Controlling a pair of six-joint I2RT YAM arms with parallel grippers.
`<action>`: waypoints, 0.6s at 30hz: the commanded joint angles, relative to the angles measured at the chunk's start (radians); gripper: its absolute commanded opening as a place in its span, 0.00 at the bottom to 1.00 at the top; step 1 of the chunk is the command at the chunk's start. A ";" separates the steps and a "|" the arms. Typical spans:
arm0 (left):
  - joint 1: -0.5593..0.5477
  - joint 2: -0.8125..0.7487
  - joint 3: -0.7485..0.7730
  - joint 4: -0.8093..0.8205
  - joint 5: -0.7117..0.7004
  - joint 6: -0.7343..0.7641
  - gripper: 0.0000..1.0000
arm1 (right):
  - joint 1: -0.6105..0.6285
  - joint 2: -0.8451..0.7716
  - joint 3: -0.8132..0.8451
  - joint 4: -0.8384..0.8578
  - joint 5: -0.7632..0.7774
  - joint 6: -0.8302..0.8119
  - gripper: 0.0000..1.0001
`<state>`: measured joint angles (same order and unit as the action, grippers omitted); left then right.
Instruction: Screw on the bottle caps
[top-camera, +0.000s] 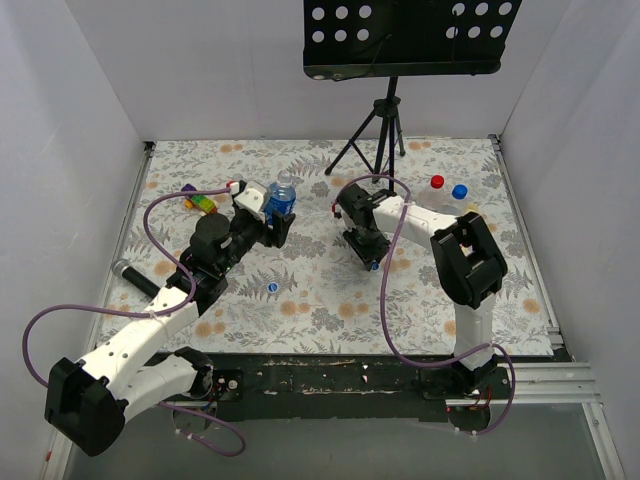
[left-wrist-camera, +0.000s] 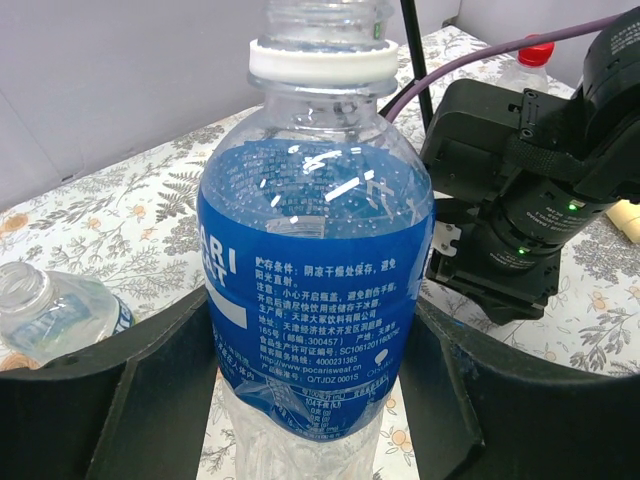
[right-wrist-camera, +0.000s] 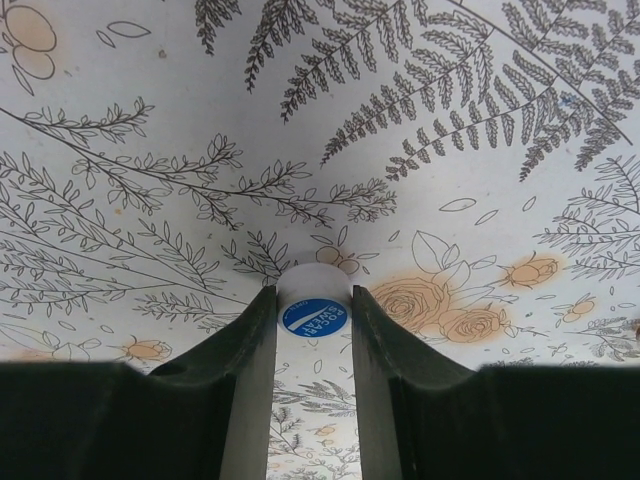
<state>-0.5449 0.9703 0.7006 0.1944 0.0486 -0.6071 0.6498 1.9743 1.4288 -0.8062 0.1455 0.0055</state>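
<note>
My left gripper (left-wrist-camera: 315, 345) is shut on a clear bottle (left-wrist-camera: 315, 250) with a blue label, held upright; its neck is uncapped and carries a white ring. From above, this bottle (top-camera: 282, 197) stands at the table's back centre-left. My right gripper (right-wrist-camera: 314, 300) points down at the table, its fingers (right-wrist-camera: 250, 340) pressed against both sides of a white bottle cap (right-wrist-camera: 314, 312) with a blue printed top, which rests on the cloth. From above, the right gripper (top-camera: 368, 258) is right of centre. A loose blue cap (top-camera: 273, 288) lies in front of the left arm.
Two capped bottles, one red-capped (top-camera: 437, 184) and one blue-capped (top-camera: 459, 193), stand at the back right. Another open bottle (left-wrist-camera: 50, 305) lies left of the held one. A multicoloured toy (top-camera: 203, 203) lies back left. A music stand's tripod (top-camera: 383, 135) stands at the back.
</note>
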 joint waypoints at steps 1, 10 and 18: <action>0.007 -0.027 0.016 0.016 0.062 0.020 0.48 | -0.001 -0.084 0.021 -0.031 -0.024 -0.002 0.27; 0.007 -0.039 0.002 0.004 0.356 0.141 0.52 | 0.001 -0.366 0.051 -0.120 -0.136 -0.078 0.27; -0.009 0.008 0.016 -0.067 0.582 0.228 0.53 | 0.051 -0.601 0.202 -0.192 -0.267 -0.202 0.27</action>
<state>-0.5449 0.9657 0.7002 0.1753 0.4751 -0.4492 0.6632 1.4746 1.5352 -0.9447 -0.0338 -0.1093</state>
